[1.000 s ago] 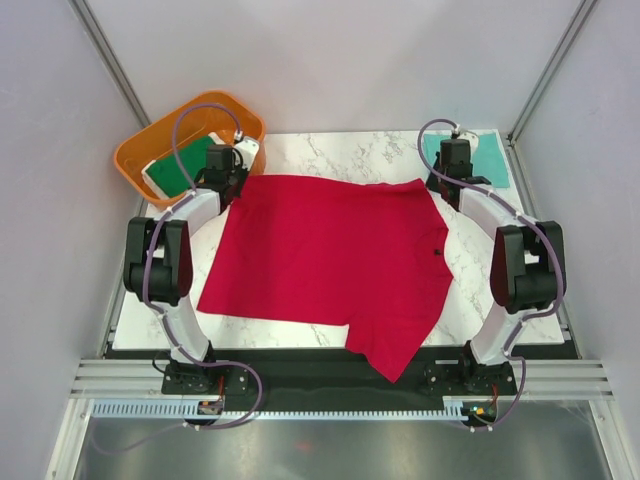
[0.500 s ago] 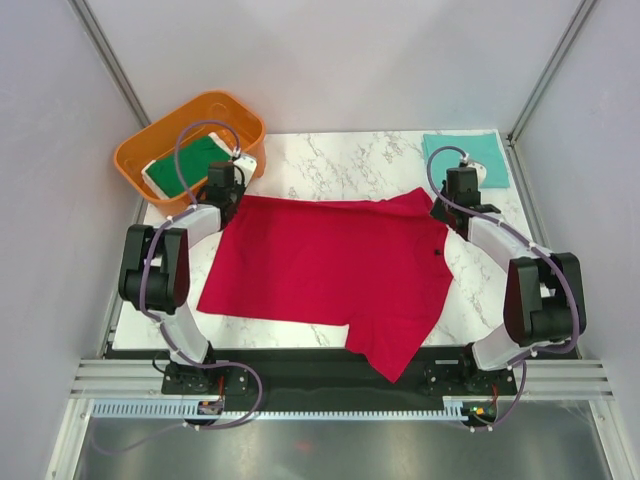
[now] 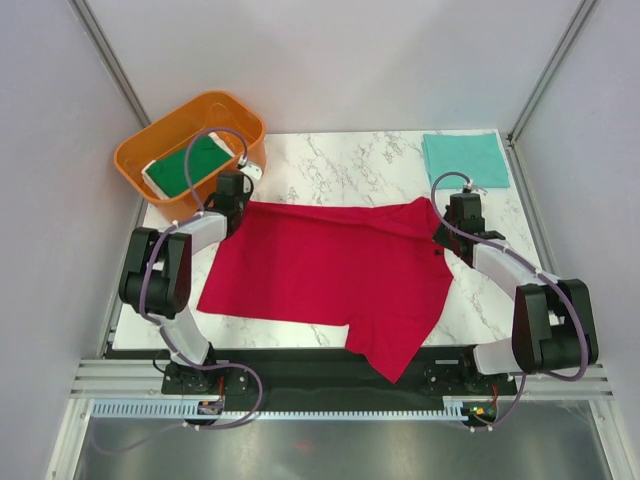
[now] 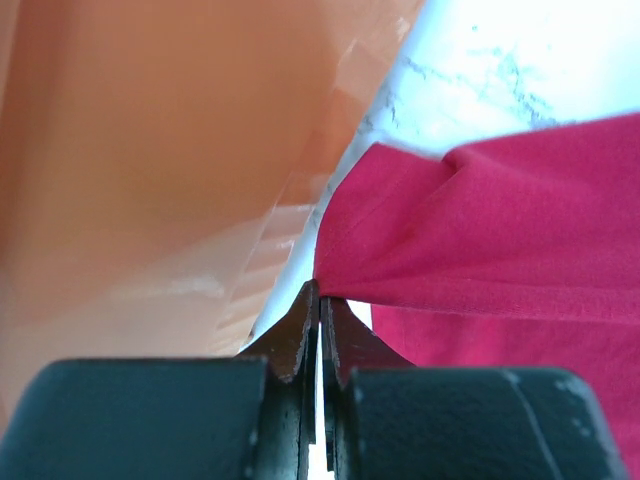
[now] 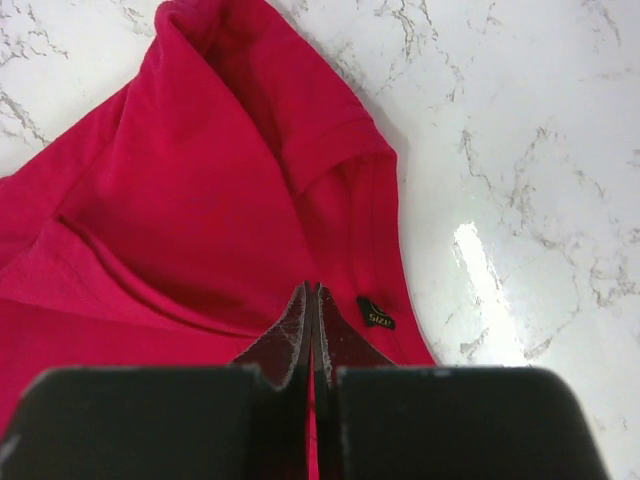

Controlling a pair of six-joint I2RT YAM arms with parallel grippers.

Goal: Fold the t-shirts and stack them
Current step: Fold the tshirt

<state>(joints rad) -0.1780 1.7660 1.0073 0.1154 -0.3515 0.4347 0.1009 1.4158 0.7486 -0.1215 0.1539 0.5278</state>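
The bright red t-shirt lies spread across the marble table, its far edge lifted at both corners. My left gripper is shut on the shirt's far left corner, next to the tub. My right gripper is shut on the shirt's far right edge, beside a small black size label. The teal t-shirt lies folded at the table's far right corner. The dark green t-shirt with a white edge lies in the orange tub.
The orange plastic tub stands at the far left corner; its wall fills the left wrist view, close to my left gripper. Bare marble shows behind the red shirt. A shirt sleeve hangs over the near table edge.
Both grippers have pulled the red shirt's far edge towards the near side, away from the tub and the teal shirt. The shirt's far part now bunches and folds over.
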